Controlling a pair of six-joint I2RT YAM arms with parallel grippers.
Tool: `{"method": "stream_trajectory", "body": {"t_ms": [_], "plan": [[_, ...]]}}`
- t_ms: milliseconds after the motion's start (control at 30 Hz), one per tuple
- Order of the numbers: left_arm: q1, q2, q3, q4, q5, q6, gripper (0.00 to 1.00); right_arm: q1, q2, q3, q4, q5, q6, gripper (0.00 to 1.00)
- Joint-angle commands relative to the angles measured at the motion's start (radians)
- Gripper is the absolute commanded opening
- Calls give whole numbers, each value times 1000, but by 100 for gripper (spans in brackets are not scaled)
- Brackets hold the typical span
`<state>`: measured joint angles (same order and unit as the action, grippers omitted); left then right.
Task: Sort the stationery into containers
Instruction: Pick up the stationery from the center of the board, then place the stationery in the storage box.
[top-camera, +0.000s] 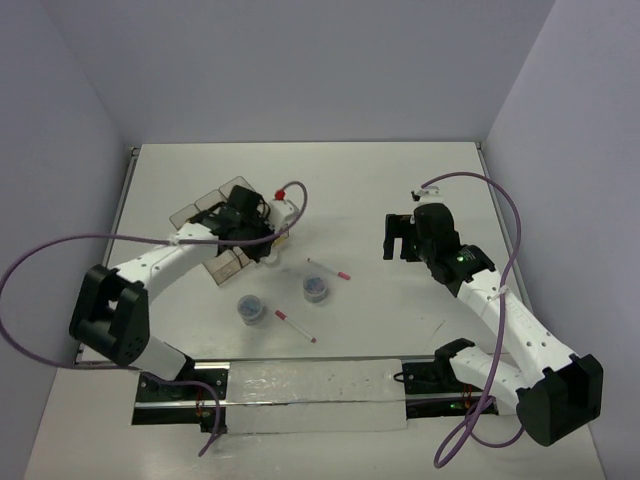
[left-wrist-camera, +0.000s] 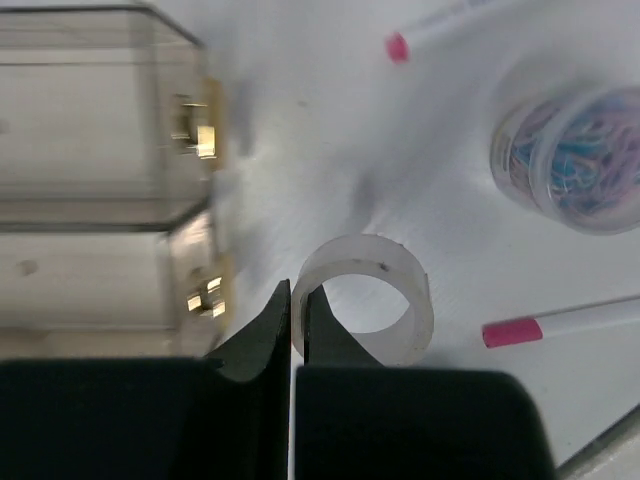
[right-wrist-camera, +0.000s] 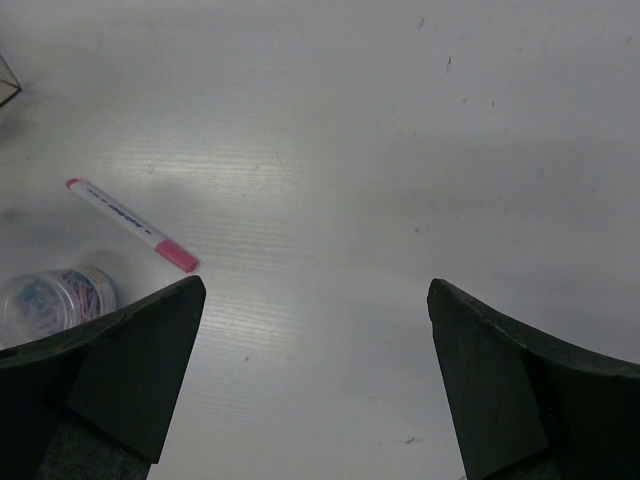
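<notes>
My left gripper (left-wrist-camera: 297, 292) is shut on the wall of the whitish tape ring (left-wrist-camera: 412, 312), one finger inside the ring and one outside, low over the table. It sits just past the tabbed end of the clear brownish bins (left-wrist-camera: 100, 120). In the top view the gripper (top-camera: 262, 242) is at the bins' (top-camera: 200, 212) right end. Two red-capped pens (top-camera: 328, 268) (top-camera: 295, 327) and two clear tubs (top-camera: 316, 289) (top-camera: 250, 309) lie on the table. My right gripper (top-camera: 400, 238) is open and empty; its wrist view (right-wrist-camera: 315, 290) shows a pen (right-wrist-camera: 130, 225) and a tub (right-wrist-camera: 55, 300). The tan ring is not clearly visible.
Purple cables loop off both arms. A long shiny plate (top-camera: 315, 395) lies along the near edge between the arm bases. Walls close the table at the back and both sides.
</notes>
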<state>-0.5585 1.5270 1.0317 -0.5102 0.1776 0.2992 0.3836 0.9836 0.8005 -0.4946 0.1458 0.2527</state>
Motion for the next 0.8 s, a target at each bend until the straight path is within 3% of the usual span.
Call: {"method": "stream_trajectory", "body": {"t_ms": [0, 100, 300, 767], "plan": [[103, -162, 129, -82, 108, -50, 0, 6, -22, 36, 14, 12, 2, 100], [246, -202, 141, -105, 105, -32, 0, 6, -17, 32, 27, 0, 10, 100], [394, -194, 16, -41, -64, 66, 0, 5, -8, 31, 43, -29, 26, 100], [439, -77, -111, 131, -173, 122, 0, 6, -19, 26, 25, -17, 26, 100]]}}
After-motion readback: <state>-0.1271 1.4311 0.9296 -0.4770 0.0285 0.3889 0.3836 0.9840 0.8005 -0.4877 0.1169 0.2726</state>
